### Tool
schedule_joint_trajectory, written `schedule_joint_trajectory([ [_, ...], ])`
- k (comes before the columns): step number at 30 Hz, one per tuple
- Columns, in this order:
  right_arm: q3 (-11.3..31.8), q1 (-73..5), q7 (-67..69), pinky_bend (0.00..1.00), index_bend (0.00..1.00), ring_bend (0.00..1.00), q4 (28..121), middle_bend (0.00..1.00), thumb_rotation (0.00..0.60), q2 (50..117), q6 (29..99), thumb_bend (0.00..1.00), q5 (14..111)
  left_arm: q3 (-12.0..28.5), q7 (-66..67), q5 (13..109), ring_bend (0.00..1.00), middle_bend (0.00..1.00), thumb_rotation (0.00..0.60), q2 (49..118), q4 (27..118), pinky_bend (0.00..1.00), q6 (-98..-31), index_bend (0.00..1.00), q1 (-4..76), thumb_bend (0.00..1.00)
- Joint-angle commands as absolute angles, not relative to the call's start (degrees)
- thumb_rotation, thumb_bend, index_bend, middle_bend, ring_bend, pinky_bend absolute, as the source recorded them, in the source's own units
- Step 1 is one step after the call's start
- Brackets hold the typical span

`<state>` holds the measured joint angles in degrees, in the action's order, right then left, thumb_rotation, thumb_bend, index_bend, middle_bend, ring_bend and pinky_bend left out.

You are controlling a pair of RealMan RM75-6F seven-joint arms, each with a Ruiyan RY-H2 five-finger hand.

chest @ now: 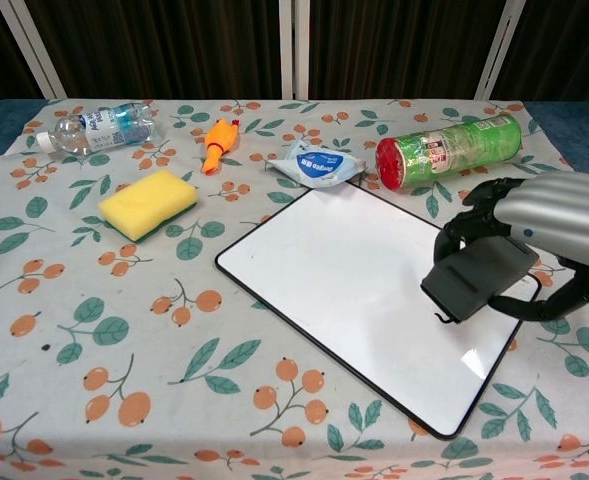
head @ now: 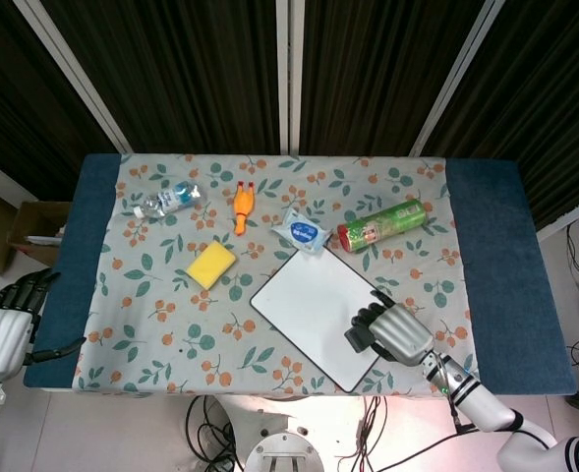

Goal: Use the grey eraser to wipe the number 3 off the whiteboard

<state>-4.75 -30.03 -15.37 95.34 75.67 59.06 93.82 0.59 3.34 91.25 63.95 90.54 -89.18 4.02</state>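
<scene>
The grey eraser (chest: 476, 276) hides the 3 (nearly all).

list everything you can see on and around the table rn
whiteboard: 1, white with black rim, centre-right of cloth
grey eraser: 1, held over whiteboard's right part
sponge: 1, yellow, left of whiteboard
water bottle: 1, clear, lying far left
rubber chicken: 1, orange, far edge
wipes packet: 1, white-blue, behind whiteboard
canister: 1, green, lying far right
tablecloth: 1, floral
cardboard box: 1, brown, floor left
right hand: holds eraser
left hand: off table's left edge, holds nothing
</scene>
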Motion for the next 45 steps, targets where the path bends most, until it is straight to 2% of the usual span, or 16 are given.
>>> schedule_joint_trajectory([
  [1, -6.0, -29.2, -16.8, 0.12, 0.69, 0.51, 95.3, 0.57, 0.600, 76.3, 59.0, 0.46, 94.8, 0.6, 3.3, 91.2, 0.12, 0.10, 0.286, 64.2, 90.4, 0.23, -89.0, 0.13, 4.1, 0.03],
  [9, -6.8, -28.3, -17.7, 0.12, 0.69, 0.51, 92.9, 0.57, 0.600, 78.5, 59.5, 0.46, 95.5, 0.4, 3.5, 91.6, 0.12, 0.10, 0.284, 64.9, 90.0, 0.23, -88.2, 0.13, 4.6, 0.03],
  [26, -4.7, -28.3, -20.9, 0.13, 0.71, 0.51, 88.9, 0.57, 0.600, 83.4, 57.1, 0.46, 91.3, 0.3, 2.6, 91.9, 0.12, 0.10, 0.288, 65.2, 89.7, 0.23, -88.3, 0.13, 4.6, 0.03],
  [39, 0.6, -31.9, -22.0, 0.14, 0.71, 0.51, 83.9, 0.57, 0.600, 90.4, 55.0, 0.47, 88.2, 0.3, 2.4, 91.6, 0.12, 0.10, 0.287, 64.9, 89.4, 0.23, -88.8, 0.13, 4.2, 0.03],
  [45, 1.5, -33.0, -22.2, 0.14, 0.72, 0.51, 83.6, 0.58, 0.600, 91.7, 54.8, 0.47, 87.7, 0.3, 2.3, 91.3, 0.12, 0.10, 0.287, 64.8, 89.2, 0.23, -88.8, 0.13, 4.1, 0.03],
])
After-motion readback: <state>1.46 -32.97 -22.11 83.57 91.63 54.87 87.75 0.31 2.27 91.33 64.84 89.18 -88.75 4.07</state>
